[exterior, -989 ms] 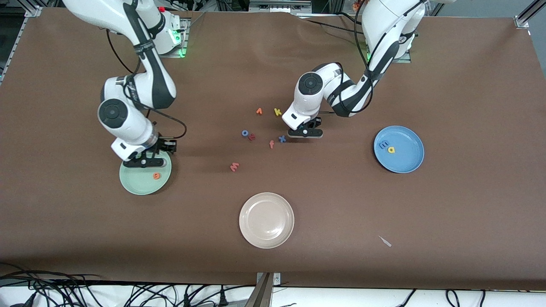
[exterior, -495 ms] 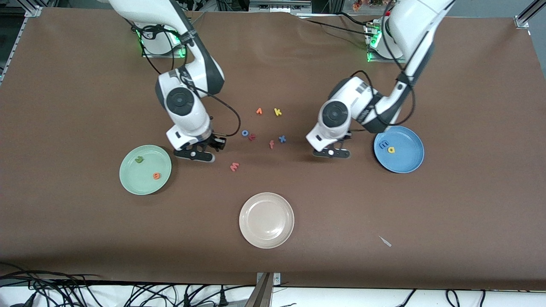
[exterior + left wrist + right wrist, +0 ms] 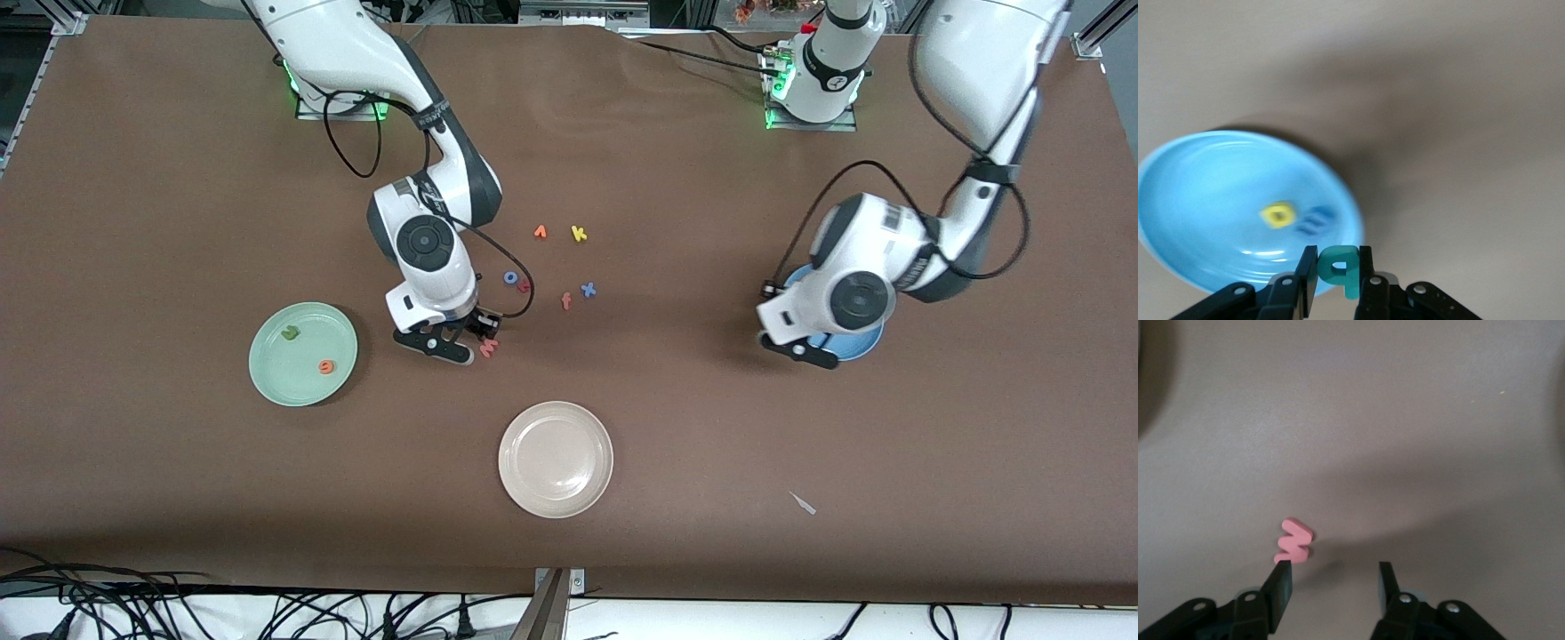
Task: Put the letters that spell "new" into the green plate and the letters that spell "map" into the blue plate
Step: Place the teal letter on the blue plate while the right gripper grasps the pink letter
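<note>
Left wrist view: teal p [image 3: 1340, 269] pinched upright.

Bright even light, blurred wrist views

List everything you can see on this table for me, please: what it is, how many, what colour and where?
green plate: one, mint, toward the right arm's end; holds an olive n and an orange e.
blue plate: one, toward the left arm's end; holds a yellow a and a blue m.
cream plate: one, nearest the front camera, mid-table.
salmon w: one, on the table.
spare letters: orange one, yellow k, blue o, dark red one, salmon f, blue x, mid-table.
pale scrap: one, near the front edge.
right tool: open, over the w.
left tool: shut on a teal p, over the blue plate's edge.
</note>
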